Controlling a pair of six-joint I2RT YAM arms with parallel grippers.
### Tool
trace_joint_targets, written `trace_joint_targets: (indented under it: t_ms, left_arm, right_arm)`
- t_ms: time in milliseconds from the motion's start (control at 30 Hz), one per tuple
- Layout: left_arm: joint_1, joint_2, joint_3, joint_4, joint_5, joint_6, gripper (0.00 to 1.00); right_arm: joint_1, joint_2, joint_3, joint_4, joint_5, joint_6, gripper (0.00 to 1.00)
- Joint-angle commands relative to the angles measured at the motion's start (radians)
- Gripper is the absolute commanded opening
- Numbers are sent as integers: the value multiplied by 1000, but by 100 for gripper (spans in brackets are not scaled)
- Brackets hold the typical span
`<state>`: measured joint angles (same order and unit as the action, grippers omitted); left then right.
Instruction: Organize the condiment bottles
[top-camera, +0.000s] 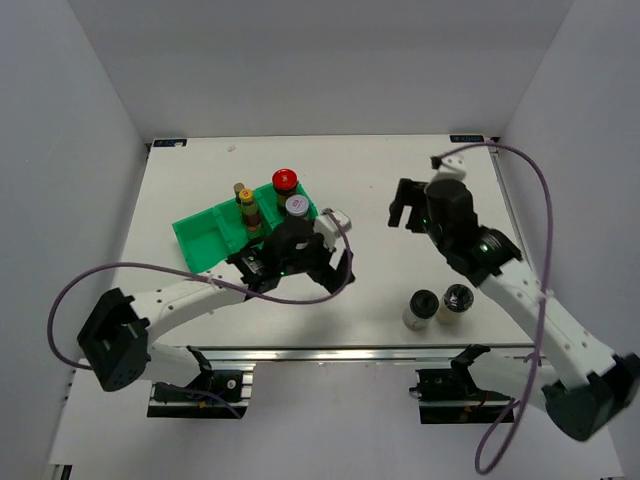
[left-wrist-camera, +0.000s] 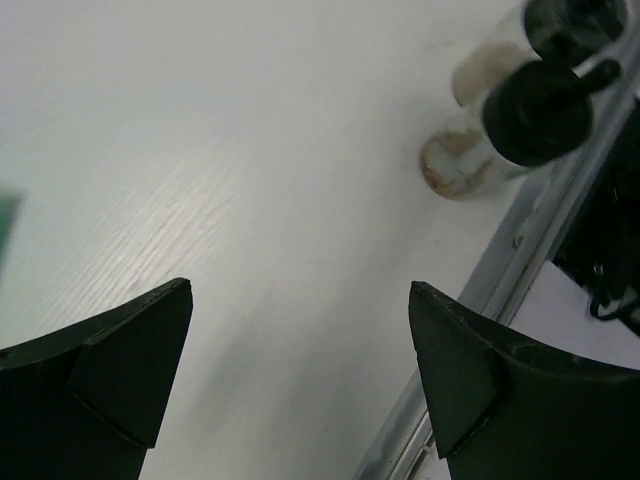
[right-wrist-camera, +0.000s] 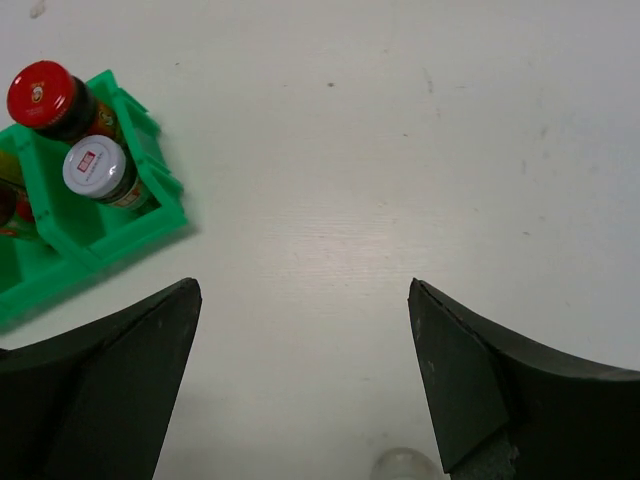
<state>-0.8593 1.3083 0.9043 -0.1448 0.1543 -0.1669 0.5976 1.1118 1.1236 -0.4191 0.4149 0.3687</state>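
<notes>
Left gripper (left-wrist-camera: 300, 335) and right gripper (right-wrist-camera: 300, 335) both wide open, empty. Slim bottles (top-camera: 246, 206) cropped in right wrist view; black-lidded jars (left-wrist-camera: 532, 108) blurry in left wrist view.

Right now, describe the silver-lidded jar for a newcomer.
Start at the green bin, left of centre on the table. Two jars stand at its right end. The silver-lidded jar is the front one, its pale lid against the red-capped jar behind.

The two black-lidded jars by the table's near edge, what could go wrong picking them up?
The black-lidded jars stand close together, so a finger of the open left gripper sliding around one may tip the other. They also sit near the table's front rail, so a nudge might send one off the edge.
</notes>
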Motion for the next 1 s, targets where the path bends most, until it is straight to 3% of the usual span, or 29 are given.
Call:
trace_joint_targets:
  t_ms: [0, 200, 700, 967]
  left_arm:
    - [-95, 66, 47, 137, 138, 153, 98]
    - [-290, 285, 142, 238, 88, 279, 98]
    - [-310, 623, 353, 364, 137, 265, 98]
    - [-311, 678, 403, 415, 160, 257, 98]
  right_arm:
    - [-18, -159, -59, -70, 142, 116, 89]
    - [-38, -268, -120, -147, 168, 154, 89]
    - [-64, -280, -173, -149, 176, 159, 89]
    - [-81, -271, -176, -129, 160, 148, 89]
